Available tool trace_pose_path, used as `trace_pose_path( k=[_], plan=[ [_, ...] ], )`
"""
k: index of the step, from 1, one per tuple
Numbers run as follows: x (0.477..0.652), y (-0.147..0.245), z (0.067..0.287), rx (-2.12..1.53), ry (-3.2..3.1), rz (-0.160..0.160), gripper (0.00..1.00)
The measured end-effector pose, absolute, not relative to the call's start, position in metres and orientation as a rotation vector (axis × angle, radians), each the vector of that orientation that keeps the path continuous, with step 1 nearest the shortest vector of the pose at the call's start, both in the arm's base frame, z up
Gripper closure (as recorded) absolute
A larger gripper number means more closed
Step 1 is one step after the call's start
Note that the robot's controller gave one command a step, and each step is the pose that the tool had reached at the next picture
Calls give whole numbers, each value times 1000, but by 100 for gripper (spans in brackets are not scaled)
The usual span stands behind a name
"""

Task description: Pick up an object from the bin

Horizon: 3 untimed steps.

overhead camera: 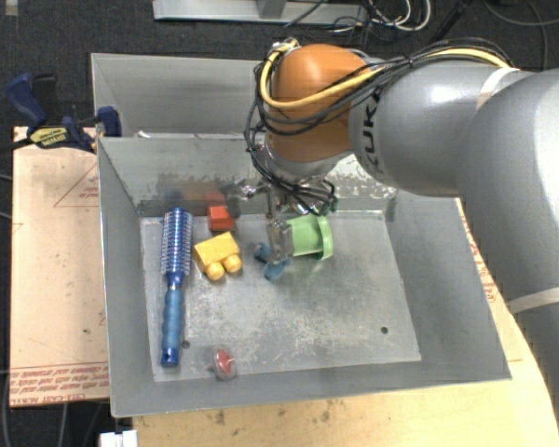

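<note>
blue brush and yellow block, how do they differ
The blue brush is long and thin with a bristled head; the yellow block is short and chunky with two round knobs. The brush lies lengthwise by the bin's left wall; the block sits to its right. Both rest on the bin floor.

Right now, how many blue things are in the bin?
2. A long blue brush lies along the left side; a small blue piece sits in the middle, by the pincer. The arm could hide more.
</note>
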<state>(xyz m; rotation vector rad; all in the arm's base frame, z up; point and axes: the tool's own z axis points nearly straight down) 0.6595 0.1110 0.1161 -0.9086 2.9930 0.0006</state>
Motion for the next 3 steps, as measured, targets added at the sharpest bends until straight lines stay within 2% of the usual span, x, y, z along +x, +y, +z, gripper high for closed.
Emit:
trace_pose_path(
  k=[1,2,3],
  plan=[
    [644,202,86,-1391,2812,3,0],
    [649,171,70,-1530,2741,1,0],
    [649,172,70,-1530,2741,4,100]
  ],
)
